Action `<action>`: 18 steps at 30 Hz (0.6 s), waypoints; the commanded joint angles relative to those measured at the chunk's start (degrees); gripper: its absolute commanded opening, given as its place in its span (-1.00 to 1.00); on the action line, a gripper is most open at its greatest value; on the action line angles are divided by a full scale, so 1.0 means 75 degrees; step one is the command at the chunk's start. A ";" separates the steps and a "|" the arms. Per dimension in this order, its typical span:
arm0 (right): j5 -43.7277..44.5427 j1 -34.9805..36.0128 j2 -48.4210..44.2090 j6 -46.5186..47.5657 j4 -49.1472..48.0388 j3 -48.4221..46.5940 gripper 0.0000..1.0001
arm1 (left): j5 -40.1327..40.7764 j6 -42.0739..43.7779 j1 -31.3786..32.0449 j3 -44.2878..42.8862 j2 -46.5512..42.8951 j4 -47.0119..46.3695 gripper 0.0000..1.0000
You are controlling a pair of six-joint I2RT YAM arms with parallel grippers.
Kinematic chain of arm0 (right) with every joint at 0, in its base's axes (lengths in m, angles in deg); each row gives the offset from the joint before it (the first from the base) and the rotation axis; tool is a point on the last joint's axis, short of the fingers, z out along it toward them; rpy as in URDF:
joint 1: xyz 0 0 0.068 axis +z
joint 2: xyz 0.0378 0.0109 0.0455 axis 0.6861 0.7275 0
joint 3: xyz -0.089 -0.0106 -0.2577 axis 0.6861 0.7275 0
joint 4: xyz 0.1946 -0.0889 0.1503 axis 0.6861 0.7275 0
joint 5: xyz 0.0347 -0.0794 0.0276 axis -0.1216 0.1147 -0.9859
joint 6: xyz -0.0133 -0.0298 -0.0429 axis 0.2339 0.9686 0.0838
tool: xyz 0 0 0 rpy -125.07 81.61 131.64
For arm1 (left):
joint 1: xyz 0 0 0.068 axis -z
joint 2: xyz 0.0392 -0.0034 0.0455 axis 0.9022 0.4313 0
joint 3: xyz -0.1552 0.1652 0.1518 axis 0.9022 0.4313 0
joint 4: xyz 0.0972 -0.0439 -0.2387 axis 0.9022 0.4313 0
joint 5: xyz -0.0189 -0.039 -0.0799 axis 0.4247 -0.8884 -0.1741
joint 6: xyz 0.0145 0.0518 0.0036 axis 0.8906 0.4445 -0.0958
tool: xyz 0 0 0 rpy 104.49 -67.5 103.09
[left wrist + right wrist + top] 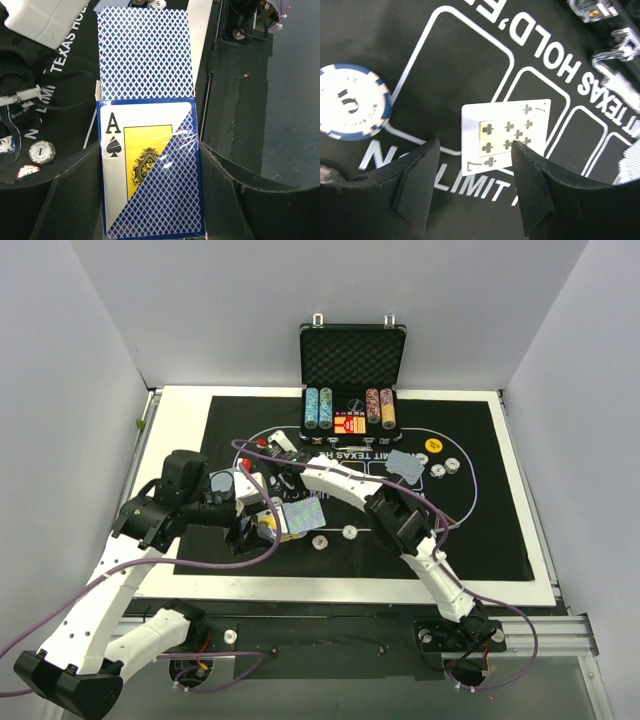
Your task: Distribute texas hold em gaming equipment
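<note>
My left gripper (150, 210) is shut on a wrapped deck of playing cards (150, 175) that shows an ace of spades. A blue-backed card (142, 50) sticks out beyond the deck, and it also shows in the top view (303, 518). My right gripper (475, 175) is open and empty. It hangs just above a face-up seven of clubs (505, 136) lying on the black mat (445, 60). A blue and white chip (351, 101) lies to the left of the gripper. In the top view the right arm reaches across to the mat's left side (272, 460).
The open black case (352, 370) with chip stacks stands at the back. Blue-backed cards (403, 466), two chips (445, 468) and a yellow button (433, 446) lie at the right. Two chips (349, 532) lie near the front. The arms come close together at centre left.
</note>
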State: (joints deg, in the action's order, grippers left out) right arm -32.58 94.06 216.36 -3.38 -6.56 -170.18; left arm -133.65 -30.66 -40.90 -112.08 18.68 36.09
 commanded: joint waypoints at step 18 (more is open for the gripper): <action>-0.6794 -0.2323 -0.6522 -0.5373 -0.2144 0.3919 0.46 | -0.0279 -0.0105 0.0024 -0.0321 -0.0116 -0.0326 -1.00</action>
State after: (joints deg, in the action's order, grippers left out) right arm -69.36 78.19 176.97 -30.57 -13.71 -150.64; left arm -133.72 -30.96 -40.88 -112.08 18.37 36.05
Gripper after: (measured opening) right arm 0.701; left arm 0.748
